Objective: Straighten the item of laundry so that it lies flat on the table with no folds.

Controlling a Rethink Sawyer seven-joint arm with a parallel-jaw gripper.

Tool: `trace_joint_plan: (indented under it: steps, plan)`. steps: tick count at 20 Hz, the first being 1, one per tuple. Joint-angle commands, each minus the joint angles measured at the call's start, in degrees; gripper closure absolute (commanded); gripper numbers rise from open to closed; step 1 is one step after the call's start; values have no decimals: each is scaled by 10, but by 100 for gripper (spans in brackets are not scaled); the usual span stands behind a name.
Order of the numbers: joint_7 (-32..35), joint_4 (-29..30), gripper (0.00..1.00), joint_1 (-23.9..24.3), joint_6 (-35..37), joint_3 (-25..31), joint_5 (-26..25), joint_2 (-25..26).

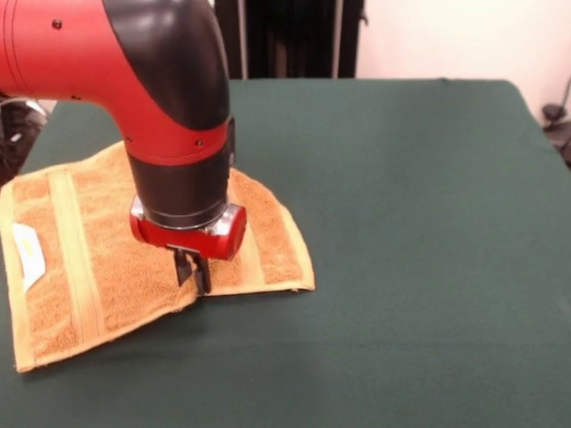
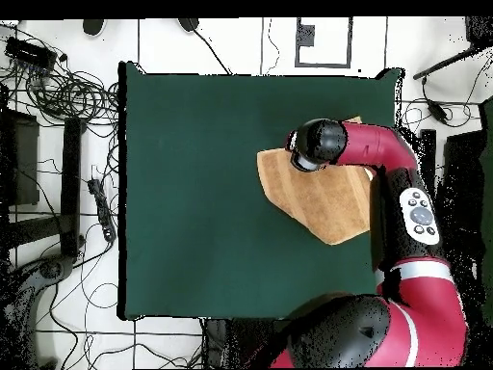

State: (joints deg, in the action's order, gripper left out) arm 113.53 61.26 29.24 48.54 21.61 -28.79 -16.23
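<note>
From my console I see the small orange-tan terry towel (image 1: 107, 259) lying at one side of the large dark green cloth-topped surface (image 1: 419, 267), close to that surface's edge in the overhead view. It is mostly spread out: two paler woven bands run straight across it and the white label (image 1: 28, 254) lies at one end. The other end is not square, though. In the front view the near edge kinks where the end effector (image 1: 192, 272) meets it, and the corner beyond (image 1: 299, 267) juts off at an angle, so I judge a fold or skew remains there.

The red and black arm (image 1: 134, 62) comes down over the towel, and its end effector's dark fingers (image 1: 202, 273) stand close together right at that near edge. They look pinched on the cloth, but I cannot tell for sure.

By my reading the job is well along, but not done: that angled end needs pulling out until the outline is a clean rectangle.
</note>
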Motion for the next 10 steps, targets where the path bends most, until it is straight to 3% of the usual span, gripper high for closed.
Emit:
trace_joint_plan:
  steps: [1, 10]
  plan:
    - [-100, 13, 100, -49, -16, 56, -7, -29]
    - [101, 71, 100, -93, -82, 7, 27, -49]
